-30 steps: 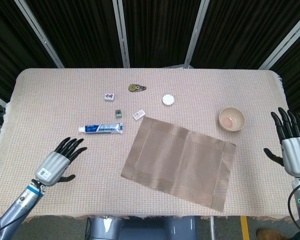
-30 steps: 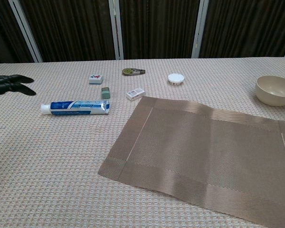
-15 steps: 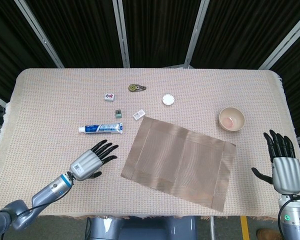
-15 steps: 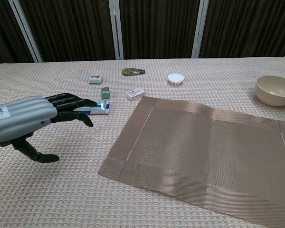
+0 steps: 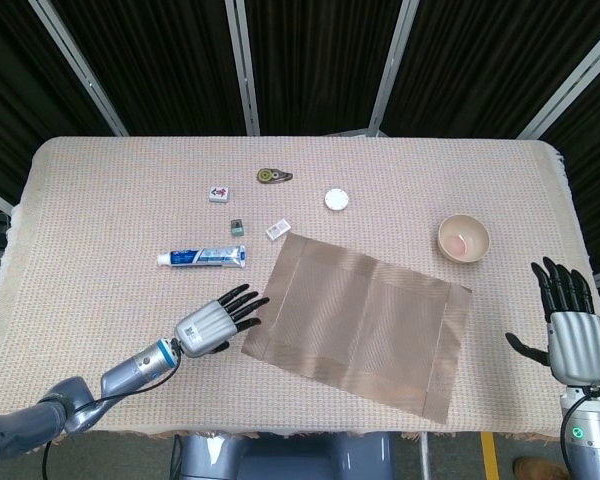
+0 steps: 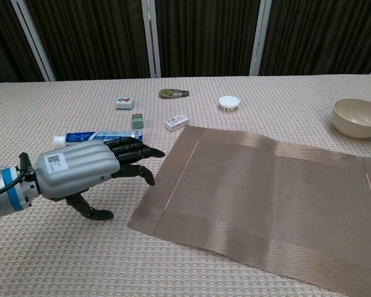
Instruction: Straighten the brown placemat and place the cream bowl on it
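The left hand [image 5: 208, 326], fingers spread and empty, hovers just beside the skewed brown placemat [image 5: 360, 322]; the right hand [image 5: 572, 332], also spread and empty, sits well apart from the cream bowl [image 5: 464, 238].

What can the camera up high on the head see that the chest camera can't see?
Only the head view shows the right hand, open at the table's right edge, plus the whole table with all its edges.

Only the chest view shows the bowl from the side.

Both show the left hand reaching toward the crooked brown placemat, the toothpaste tube, and the small items behind it.
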Robot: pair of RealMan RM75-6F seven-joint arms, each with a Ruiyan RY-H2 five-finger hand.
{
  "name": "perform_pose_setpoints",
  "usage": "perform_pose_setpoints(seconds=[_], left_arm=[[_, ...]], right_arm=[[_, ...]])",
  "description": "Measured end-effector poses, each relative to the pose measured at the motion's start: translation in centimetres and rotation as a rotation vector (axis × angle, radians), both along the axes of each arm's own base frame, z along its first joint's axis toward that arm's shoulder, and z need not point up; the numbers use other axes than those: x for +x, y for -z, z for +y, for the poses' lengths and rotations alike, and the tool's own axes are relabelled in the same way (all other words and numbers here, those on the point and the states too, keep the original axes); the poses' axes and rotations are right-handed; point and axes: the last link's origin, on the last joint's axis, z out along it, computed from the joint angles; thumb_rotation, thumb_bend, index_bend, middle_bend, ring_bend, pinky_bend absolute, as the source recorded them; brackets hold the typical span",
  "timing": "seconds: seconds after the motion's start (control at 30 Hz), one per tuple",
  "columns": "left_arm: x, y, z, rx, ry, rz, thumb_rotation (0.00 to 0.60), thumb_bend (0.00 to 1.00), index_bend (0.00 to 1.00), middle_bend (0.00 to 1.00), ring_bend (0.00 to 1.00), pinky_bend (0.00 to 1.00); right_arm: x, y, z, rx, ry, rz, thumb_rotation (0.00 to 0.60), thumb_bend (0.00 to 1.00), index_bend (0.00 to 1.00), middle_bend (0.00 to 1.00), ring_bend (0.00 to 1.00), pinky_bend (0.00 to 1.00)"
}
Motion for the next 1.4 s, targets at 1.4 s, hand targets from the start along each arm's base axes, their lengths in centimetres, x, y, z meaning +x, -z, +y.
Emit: perform_pose_setpoints(seconds=[1.4], left_arm=[[2.7,4.0,-0.6,-0.045,0.086,0.068,0.600,0.39,0.40,0.00,0.00,0.00]], right_arm=[[1.2,-1.3,0.8,-0.029,-0.049,-0.053,0.600,0.00,0.00,0.00,0.00,0.00]])
